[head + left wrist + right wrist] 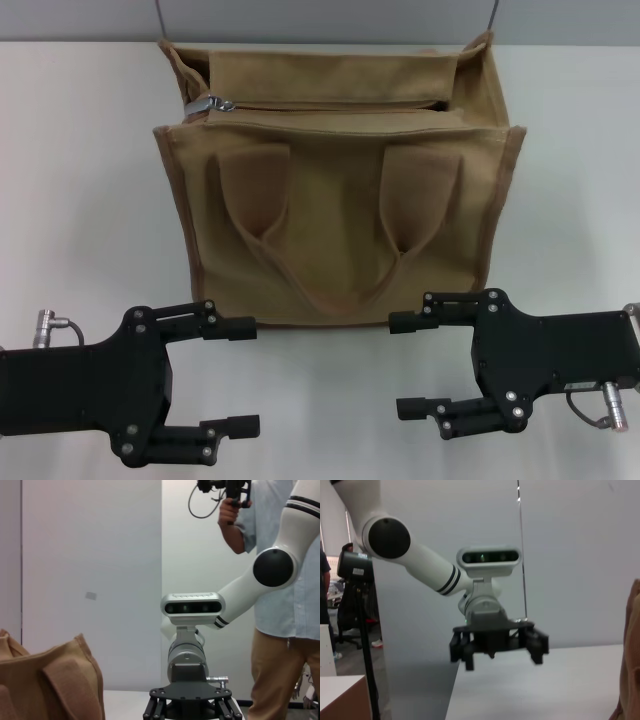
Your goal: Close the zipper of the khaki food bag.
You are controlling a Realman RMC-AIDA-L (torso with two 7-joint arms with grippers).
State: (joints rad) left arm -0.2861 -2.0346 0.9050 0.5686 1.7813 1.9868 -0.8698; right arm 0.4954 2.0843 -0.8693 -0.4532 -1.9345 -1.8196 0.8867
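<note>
The khaki food bag (340, 230) stands upright at the middle of the white table, one looped handle facing me. The zipper (330, 103) runs along its top. Its silver pull tab (212, 103) sits at the left end, and a dark gap shows at the right end. My left gripper (240, 377) is open and empty on the near side of the bag, at its left. My right gripper (402, 365) is open and empty on the near side, at its right. Both are apart from the bag. The bag's edge shows in the left wrist view (50, 685) and in the right wrist view (632, 655).
The white table (80, 200) extends to both sides of the bag. A grey wall stands behind it. A person (285, 605) stands off the table's right side. The right wrist view shows my left gripper (500, 654) and a tripod (362, 630) beyond the table.
</note>
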